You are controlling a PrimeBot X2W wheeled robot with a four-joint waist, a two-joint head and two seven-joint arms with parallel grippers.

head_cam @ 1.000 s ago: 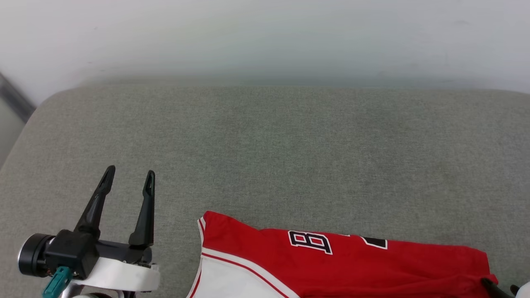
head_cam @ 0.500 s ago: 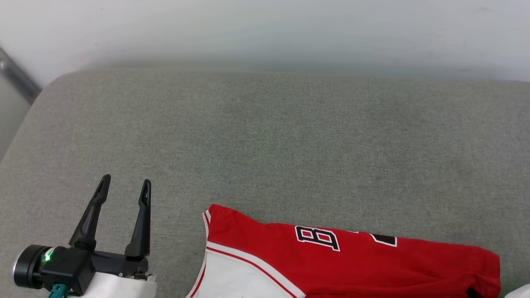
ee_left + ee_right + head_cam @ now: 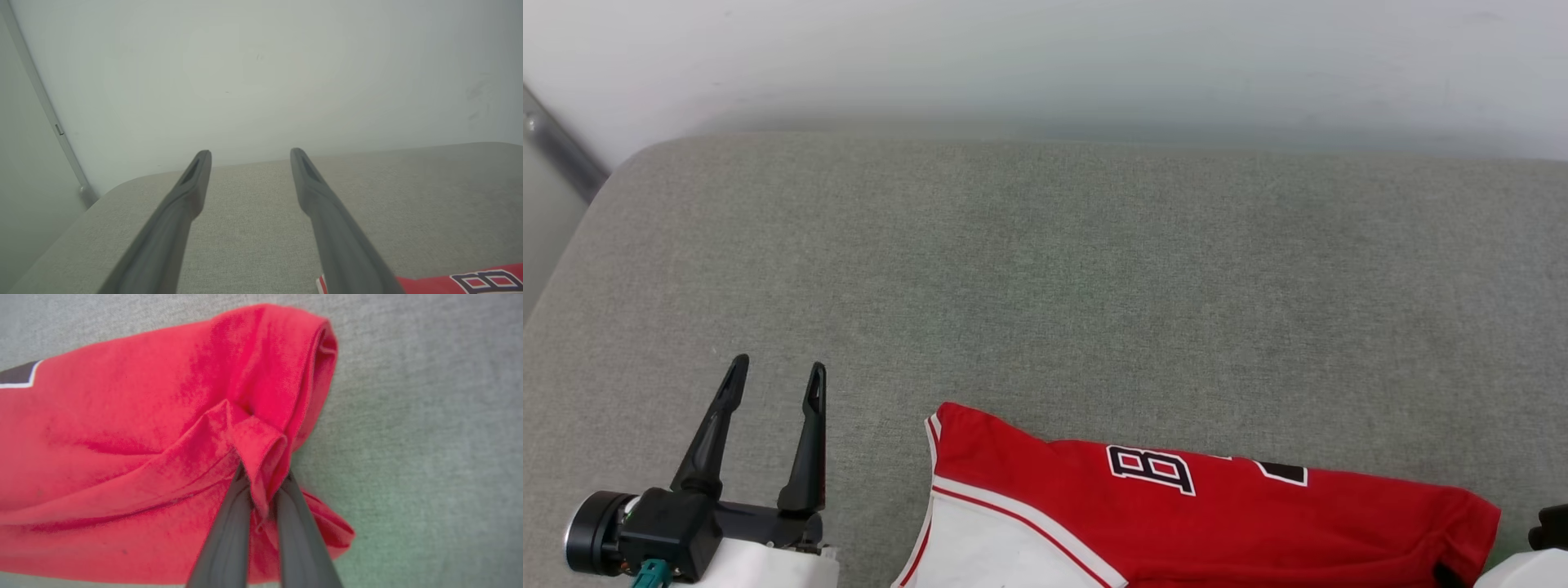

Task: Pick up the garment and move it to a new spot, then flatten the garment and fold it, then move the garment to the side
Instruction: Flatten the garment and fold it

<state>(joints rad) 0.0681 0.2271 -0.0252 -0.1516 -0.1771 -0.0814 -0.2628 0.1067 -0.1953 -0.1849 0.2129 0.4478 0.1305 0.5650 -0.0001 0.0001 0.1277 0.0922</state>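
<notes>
The red garment (image 3: 1258, 514) lies along the near edge of the grey cushion, with a white sleeve (image 3: 988, 547) at its left end and black white-outlined lettering (image 3: 1152, 469) on top. In the right wrist view my right gripper (image 3: 263, 477) is shut on a raised fold of red fabric at the garment's (image 3: 143, 437) right end. My left gripper (image 3: 778, 367) hovers open left of the garment, apart from it, with nothing between its fingers (image 3: 192, 192). The garment's corner (image 3: 470, 281) shows low right in the left wrist view.
The grey fabric cushion (image 3: 1054, 269) stretches wide beyond the garment, up to a pale wall (image 3: 1045, 57). Its rounded left corner (image 3: 629, 171) drops off beside a metal strip (image 3: 556, 147).
The head camera tilted slightly early on. The garment's right end has drawn in a little, and my right wrist has come into view at the lower right. The left gripper stays open.
</notes>
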